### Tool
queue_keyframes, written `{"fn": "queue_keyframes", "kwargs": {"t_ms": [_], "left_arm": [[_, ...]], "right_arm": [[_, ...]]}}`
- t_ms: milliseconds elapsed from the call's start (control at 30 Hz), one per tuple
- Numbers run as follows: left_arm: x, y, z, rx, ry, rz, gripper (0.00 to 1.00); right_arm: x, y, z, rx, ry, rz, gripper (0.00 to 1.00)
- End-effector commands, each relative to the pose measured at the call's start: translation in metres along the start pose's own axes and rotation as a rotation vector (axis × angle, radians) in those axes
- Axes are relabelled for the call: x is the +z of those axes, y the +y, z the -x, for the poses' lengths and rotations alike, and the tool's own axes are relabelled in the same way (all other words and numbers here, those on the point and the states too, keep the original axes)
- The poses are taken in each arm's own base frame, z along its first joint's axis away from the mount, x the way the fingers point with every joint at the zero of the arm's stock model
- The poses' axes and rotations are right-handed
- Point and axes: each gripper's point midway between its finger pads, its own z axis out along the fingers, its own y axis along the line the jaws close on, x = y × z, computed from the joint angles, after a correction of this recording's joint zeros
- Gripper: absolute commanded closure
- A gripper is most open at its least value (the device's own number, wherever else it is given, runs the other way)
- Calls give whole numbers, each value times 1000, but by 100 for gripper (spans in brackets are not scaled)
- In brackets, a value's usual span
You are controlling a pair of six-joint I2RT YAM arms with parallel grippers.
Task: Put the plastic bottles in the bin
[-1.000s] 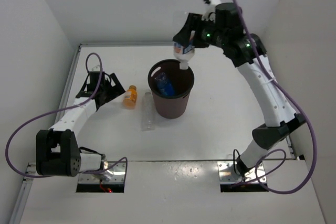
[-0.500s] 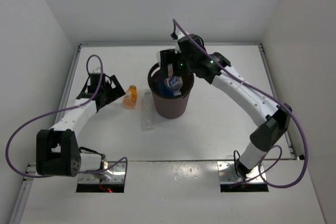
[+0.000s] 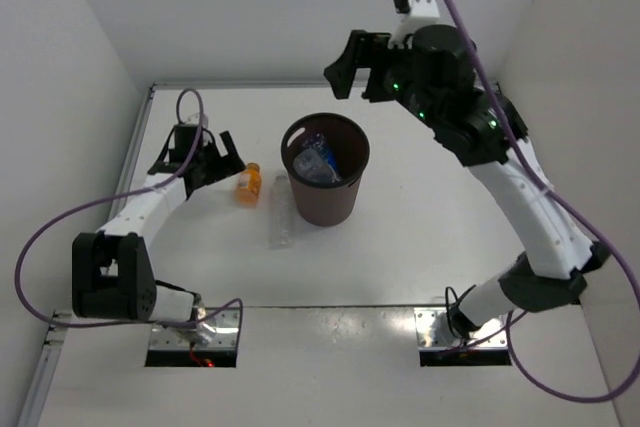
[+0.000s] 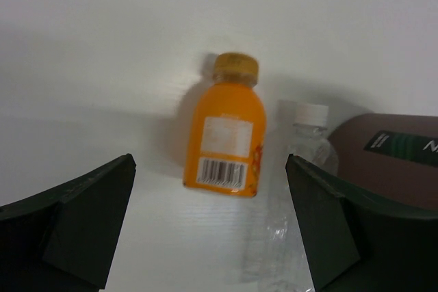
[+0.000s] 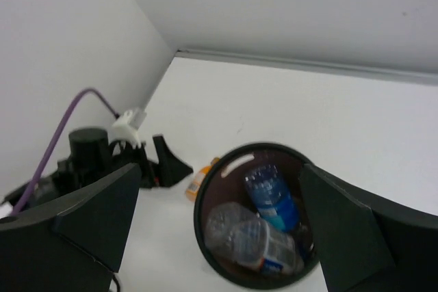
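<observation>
The dark brown bin [image 3: 325, 209] stands mid-table. Inside it lie a clear bottle with a white label [image 5: 259, 243] and a blue-labelled bottle [image 5: 271, 195]. High above the bin's far side my right gripper [image 3: 358, 72] hangs open and empty; its wrist view looks down between the jaws [image 5: 219, 169] into the bin [image 5: 197, 218]. An orange bottle [image 3: 248, 184] lies left of the bin, with a slim clear bottle [image 3: 282, 213] between them. My left gripper [image 3: 228, 159] is open just left of the orange bottle [image 4: 227, 138], which lies ahead of the jaws [image 4: 209, 169], beside the slim clear bottle [image 4: 301, 169].
White walls close in the table at the back and both sides. A purple cable [image 3: 120, 209] loops along the left arm and another [image 3: 585, 247] along the right arm. The bin's side [image 4: 393, 162] fills the right edge of the left wrist view.
My right gripper let go of the white-labelled bottle into the bin, opened wide and rose up and back. The left gripper edged slightly toward the orange bottle.
</observation>
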Motion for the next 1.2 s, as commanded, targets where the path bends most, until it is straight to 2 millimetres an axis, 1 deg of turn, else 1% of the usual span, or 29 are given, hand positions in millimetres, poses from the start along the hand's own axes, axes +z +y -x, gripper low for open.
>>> {"fn": "queue_keyframes", "kwargs": {"t_ms": [0,33,67,100,133,167,200,233,267,333,367,400,433,467,500,533,567,633,667,700,733,767,867,900,967,1000,1033,1100,1167], "left_arm": [[6,-38,17,98,10,-104,1],[9,-45,20,106,22,-109,1],[22,-42,9,111,69,-85,1],[26,-50,5,130,79,-90,1],[29,-50,10,142,67,-54,1],[33,-49,9,152,75,-22,1],[38,-39,4,139,101,37,1],[46,-34,3,126,108,67,1],[49,-31,1,127,114,80,1],[55,-29,-7,135,133,95,1],[60,-26,-13,127,153,106,1],[63,-29,-19,137,167,104,1],[65,-29,-26,98,194,108,1],[67,-28,-34,74,221,111,1],[76,-23,-45,53,262,138,1],[78,-20,-55,42,308,149,1],[81,-23,-62,48,334,146,1],[83,-27,-65,73,330,158,1],[86,-21,-66,87,327,182,1],[86,-27,-64,94,320,172,1],[91,-25,-67,95,332,179,1],[91,-25,-67,95,332,179,1],[94,-21,-75,87,355,196,9],[94,-18,-79,88,372,206,18],[93,-16,-80,91,375,219,30],[92,-15,-76,85,358,230,36],[91,-11,-76,89,359,248,42],[85,-9,-66,76,317,281,45],[78,-14,-50,56,268,282,52]], "right_arm": [[-8,-26,-39,9,85,-89,0],[-11,-28,-44,27,94,-94,0],[-20,-34,-54,22,112,-101,0],[-23,-34,-55,35,98,-96,0],[-28,-35,-59,45,107,-87,0],[-30,-38,-68,51,118,-93,0],[-42,-39,-63,56,100,-85,0],[-46,-40,-63,57,97,-83,0],[-49,-44,-67,55,98,-95,0],[-59,-55,-63,54,81,-136,0],[-59,-56,-63,54,81,-137,0],[-64,-60,-65,50,86,-154,0],[-67,-61,-62,52,75,-159,0],[-71,-65,-68,48,88,-164,0],[-73,-66,-71,47,91,-166,0],[-75,-67,-73,47,92,-166,0],[-76,-69,-78,44,101,-170,0],[-78,-69,-76,46,93,-167,0],[-79,-71,-75,45,88,-178,0],[-80,-72,-78,42,100,-183,0],[-78,-74,-76,30,98,-191,0],[-78,-74,-76,30,98,-191,0],[-74,-72,-73,20,99,-191,0],[-72,-72,-72,10,99,-190,0],[-70,-72,-73,8,108,-193,0],[-70,-72,-73,8,108,-194,0],[-70,-73,-73,7,104,-202,0],[-69,-72,-70,10,93,-197,0],[-69,-72,-70,10,93,-197,0]]}}
